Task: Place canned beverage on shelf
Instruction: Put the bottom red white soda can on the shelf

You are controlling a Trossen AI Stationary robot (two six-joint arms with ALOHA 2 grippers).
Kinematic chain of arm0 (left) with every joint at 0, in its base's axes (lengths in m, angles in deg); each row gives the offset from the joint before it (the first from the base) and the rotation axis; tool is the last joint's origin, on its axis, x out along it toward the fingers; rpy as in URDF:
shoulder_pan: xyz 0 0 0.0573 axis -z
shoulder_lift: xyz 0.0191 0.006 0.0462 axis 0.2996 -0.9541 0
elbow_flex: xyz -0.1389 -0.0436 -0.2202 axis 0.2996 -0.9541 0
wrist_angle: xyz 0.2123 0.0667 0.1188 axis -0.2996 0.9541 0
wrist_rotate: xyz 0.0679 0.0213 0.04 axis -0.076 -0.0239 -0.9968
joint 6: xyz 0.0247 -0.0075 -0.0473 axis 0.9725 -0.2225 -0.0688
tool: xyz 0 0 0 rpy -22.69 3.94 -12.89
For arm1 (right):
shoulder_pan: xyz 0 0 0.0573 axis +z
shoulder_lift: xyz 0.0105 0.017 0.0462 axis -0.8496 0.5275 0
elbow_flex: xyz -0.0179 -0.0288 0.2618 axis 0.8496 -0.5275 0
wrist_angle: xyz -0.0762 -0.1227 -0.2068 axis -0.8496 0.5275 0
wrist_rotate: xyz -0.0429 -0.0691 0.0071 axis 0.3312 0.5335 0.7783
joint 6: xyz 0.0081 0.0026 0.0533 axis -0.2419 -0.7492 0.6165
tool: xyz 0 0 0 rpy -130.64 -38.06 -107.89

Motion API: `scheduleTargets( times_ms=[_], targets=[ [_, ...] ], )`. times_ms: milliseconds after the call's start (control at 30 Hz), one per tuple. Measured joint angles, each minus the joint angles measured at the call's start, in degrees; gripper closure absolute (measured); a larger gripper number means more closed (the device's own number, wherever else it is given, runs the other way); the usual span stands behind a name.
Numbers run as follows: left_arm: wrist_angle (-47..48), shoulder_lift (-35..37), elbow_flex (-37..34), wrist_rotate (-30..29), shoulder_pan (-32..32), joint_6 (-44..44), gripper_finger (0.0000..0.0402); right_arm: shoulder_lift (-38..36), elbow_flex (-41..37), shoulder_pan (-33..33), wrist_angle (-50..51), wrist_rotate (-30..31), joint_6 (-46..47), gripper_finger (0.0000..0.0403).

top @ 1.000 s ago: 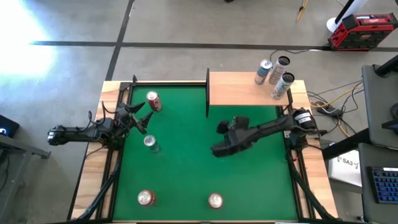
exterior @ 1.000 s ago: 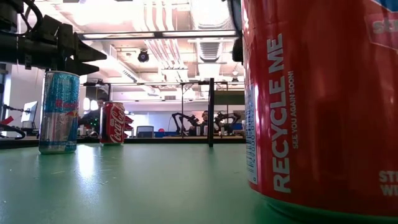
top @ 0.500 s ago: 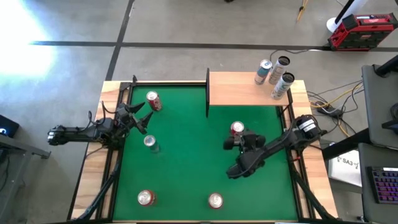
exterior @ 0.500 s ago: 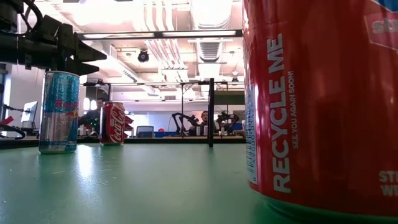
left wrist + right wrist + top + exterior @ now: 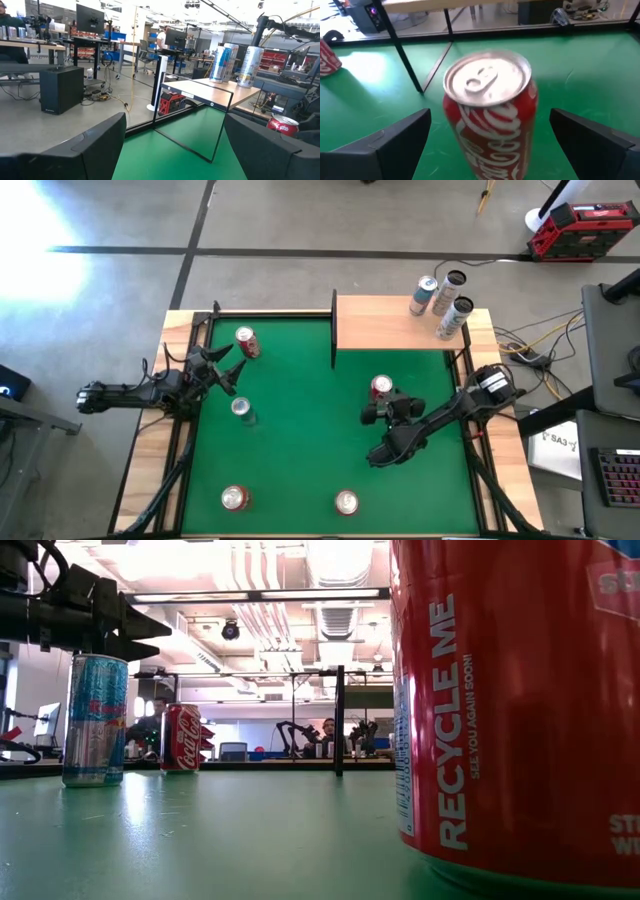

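With the right gripper point(image 5: 381, 402) spread wide around the upright can point(image 5: 381, 387) right of mid-table, near of the shelf point(image 5: 390, 323), an off-centre close risked tipping it; the left gripper point(image 5: 222, 367), part-open and empty, waited far-left.

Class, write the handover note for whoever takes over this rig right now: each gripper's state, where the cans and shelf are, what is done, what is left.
Right gripper: open, fingers either side of the red cola can on the green felt, not yet closed.
Left gripper: open, empty, waiting at the left edge.
Shelf: three cans already at its right end.
Left: four other cans on the felt; grip this one and set it on the shelf.
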Motion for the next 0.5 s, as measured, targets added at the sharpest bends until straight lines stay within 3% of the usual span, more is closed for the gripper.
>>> scheduleTargets(
  times_ms=[300, 500],
  targets=[
    [0.0, 0.0, 0.0, 0.0, 0.0, 0.0, 0.0078, 6.9, -1.4, -0.3, -1.5, 5.7, 2.8, 0.0003],
    [0.0, 0.0, 0.0, 0.0, 0.0, 0.0, 0.0078, 12.6, 0.3, -3.7, -1.5, 6.2, 4.2, 0.0003]
  ],
)
